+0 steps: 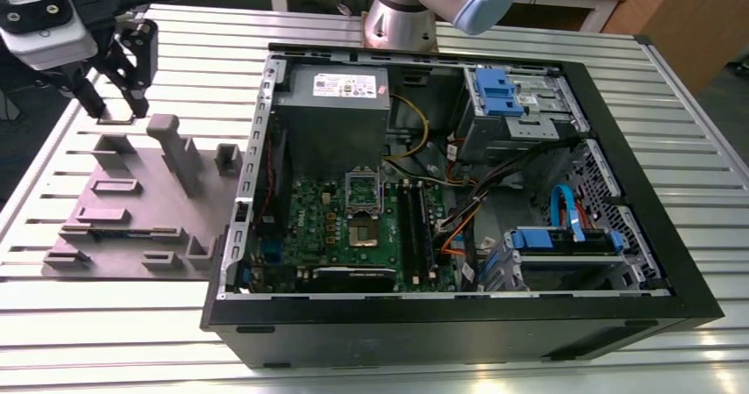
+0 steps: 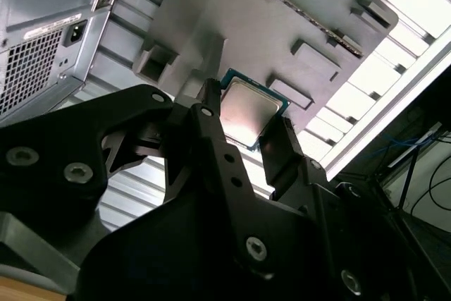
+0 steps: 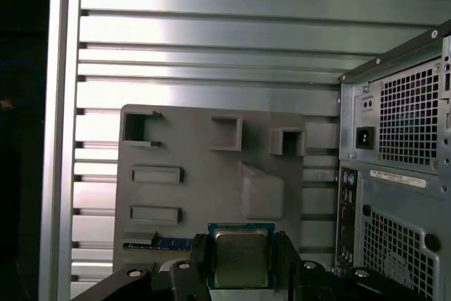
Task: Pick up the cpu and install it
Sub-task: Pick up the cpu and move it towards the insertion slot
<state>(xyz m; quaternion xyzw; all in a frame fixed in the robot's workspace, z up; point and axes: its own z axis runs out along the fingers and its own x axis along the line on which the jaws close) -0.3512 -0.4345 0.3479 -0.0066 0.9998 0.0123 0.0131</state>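
Pinched in gripper [image 1: 114,111], upper left of the exterior view above grey holder tray [image 1: 140,203]: cpu [image 2: 248,112], gripped by opposite edges, presumably to keep it flat (underside untouched). Well apart from socket [image 1: 364,203] mid-frame in open case [image 1: 468,322] — not yet installed.

Likely a robotics lab or workshop: a slatted aluminium bench [image 1: 117,324] carries an opened computer case [image 1: 468,324] at centre frame, with the robot arm's base [image 1: 398,21] at top centre.

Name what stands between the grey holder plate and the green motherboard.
In the exterior view, the computer case's metal wall stands between them: the grey holder plate lies outside it, the motherboard inside.
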